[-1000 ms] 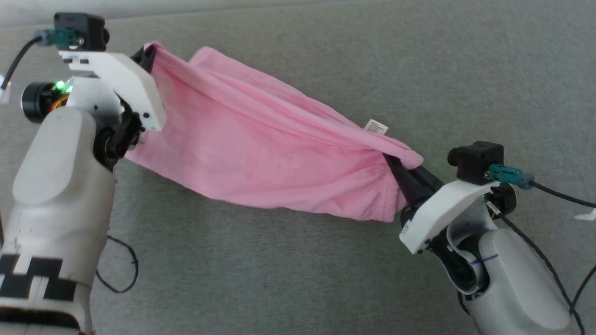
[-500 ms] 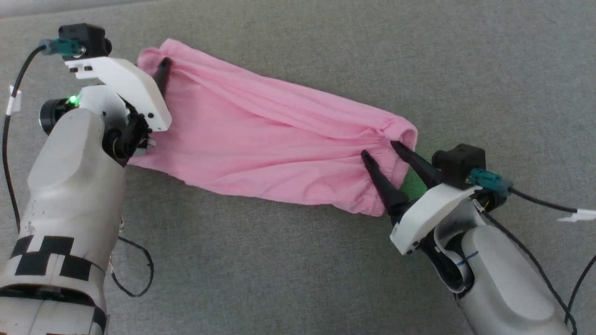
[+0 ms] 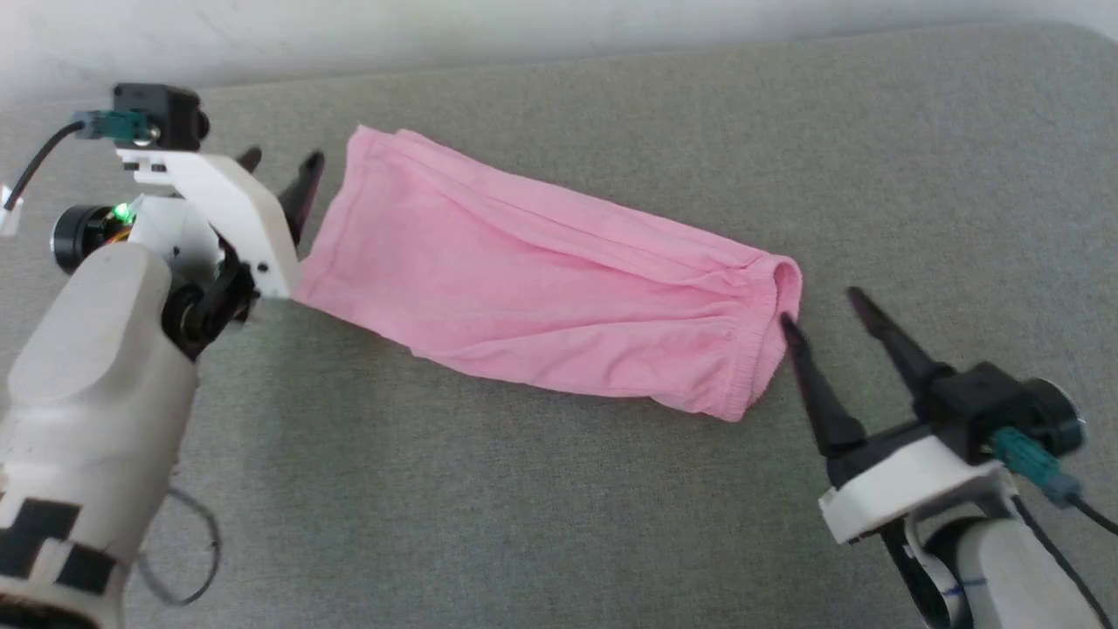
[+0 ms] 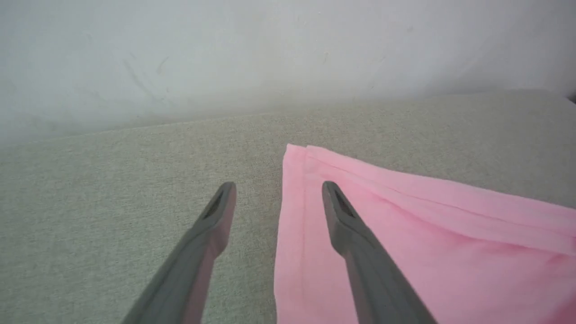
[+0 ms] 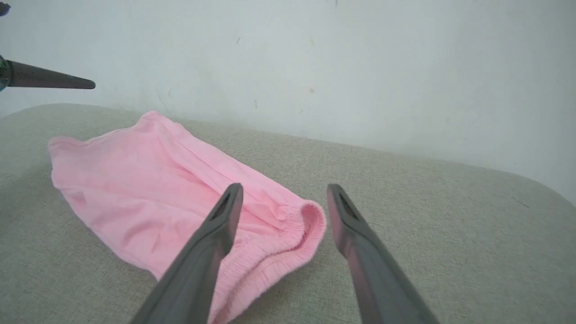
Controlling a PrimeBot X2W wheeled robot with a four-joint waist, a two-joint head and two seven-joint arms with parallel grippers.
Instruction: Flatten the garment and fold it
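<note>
Right gripper point(image 3: 819, 307): nearest, just off the garment's point(image 3: 541, 288) waistband end. Jaws spread wide, nothing between them. One fingertip sits right at the gathered waistband point(image 3: 769, 301); contact or a small gap, cannot tell. Right wrist view: the right gripper point(image 5: 284, 186) shows the same wide spread, with the waistband point(image 5: 292, 229) below and between the fingers.

Garment: pink, lying loose on the grey fabric surface point(image 3: 489, 489), stretched in a long band, held by neither gripper. Lengthwise creases run along it; the waistband end is nearer, the hem end point(image 3: 354, 201) farther.

Left gripper point(image 3: 283, 157): beyond the garment's hem end, just beside its far corner. Jaws wide apart, empty. Left wrist view: in the left gripper point(image 4: 279, 185), one finger hangs over the garment point(image 4: 427, 234) edge and the other over bare surface; height above the cloth unclear.

Pale wall point(image 3: 437, 35): behind the garment, past the surface's far edge.
</note>
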